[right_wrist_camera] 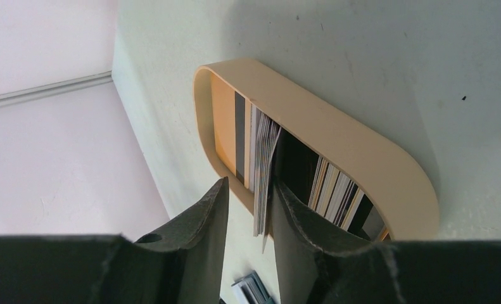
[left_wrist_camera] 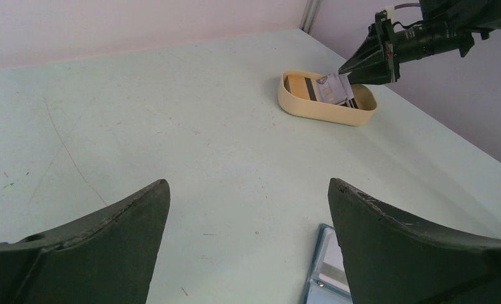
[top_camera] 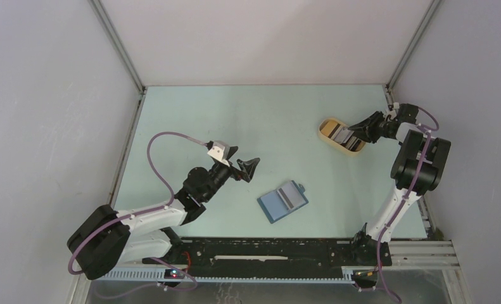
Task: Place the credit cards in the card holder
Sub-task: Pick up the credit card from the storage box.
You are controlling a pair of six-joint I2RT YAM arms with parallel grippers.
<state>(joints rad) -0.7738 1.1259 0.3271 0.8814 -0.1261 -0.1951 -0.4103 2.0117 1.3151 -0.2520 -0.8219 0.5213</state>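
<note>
Cards (right_wrist_camera: 265, 152) are stood on edge in tray (right_wrist_camera: 361, 158), straddled lengthwise by right gripper (right_wrist_camera: 251, 187), not quite closed; left gripper (left_wrist_camera: 249, 183) is spread wide.

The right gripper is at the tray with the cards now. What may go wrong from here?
The right gripper straddles several credit cards at once, so it may lift a bundle and drop some.
The cards stand inside the small tray; a pull might drag or tip it.
The card holder lies unheld, so it may slide during insertion.
</note>
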